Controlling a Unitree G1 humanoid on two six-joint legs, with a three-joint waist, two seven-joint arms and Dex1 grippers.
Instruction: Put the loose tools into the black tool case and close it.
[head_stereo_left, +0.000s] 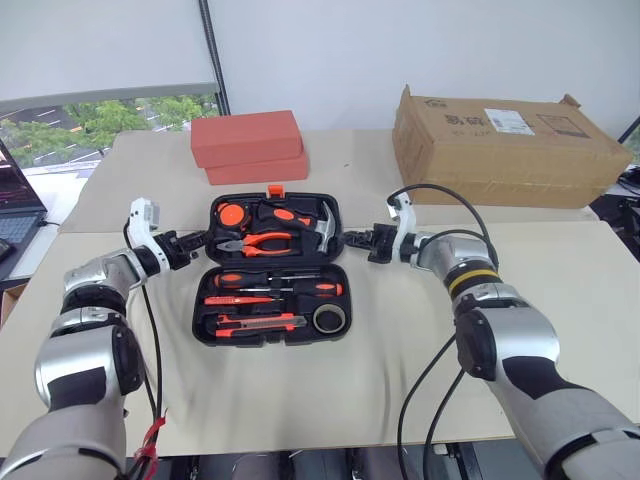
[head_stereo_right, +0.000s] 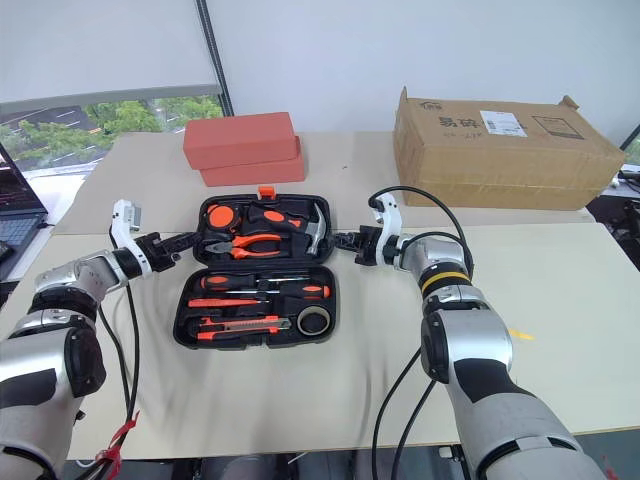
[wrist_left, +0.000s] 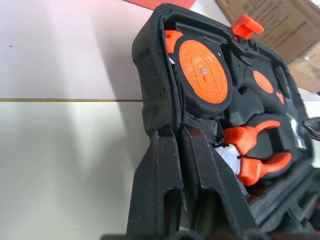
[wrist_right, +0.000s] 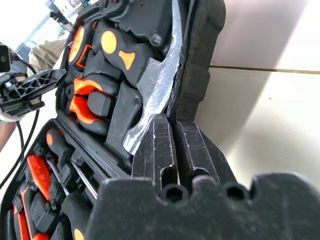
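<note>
The black tool case (head_stereo_left: 197, 318) lies open on the table, its orange latch (head_stereo_left: 275, 189) on the far edge. The near half holds two orange-and-black screwdrivers (head_stereo_left: 280, 285), a small orange screwdriver (head_stereo_left: 240, 299), the utility knife (head_stereo_left: 258, 322) and the ring roll (head_stereo_left: 328, 319). Pliers (head_stereo_left: 262, 242), a hammer (head_stereo_left: 322, 228) and a tape measure (wrist_left: 202, 70) sit in the far half. My left gripper (head_stereo_left: 200, 242) is shut at that half's left wall, whose rim runs into the thin gap between the fingers (wrist_left: 160, 165). My right gripper (head_stereo_left: 352, 240) is shut the same way on the right wall, beside the hammer head (wrist_right: 155, 85).
Two stacked red-orange blocks (head_stereo_left: 248, 145) lie just behind the case. A cardboard box (head_stereo_left: 505, 145) stands at the back right. A laptop (head_stereo_left: 15, 205) sits off the table's left edge. Black cables loop from both wrists over the table.
</note>
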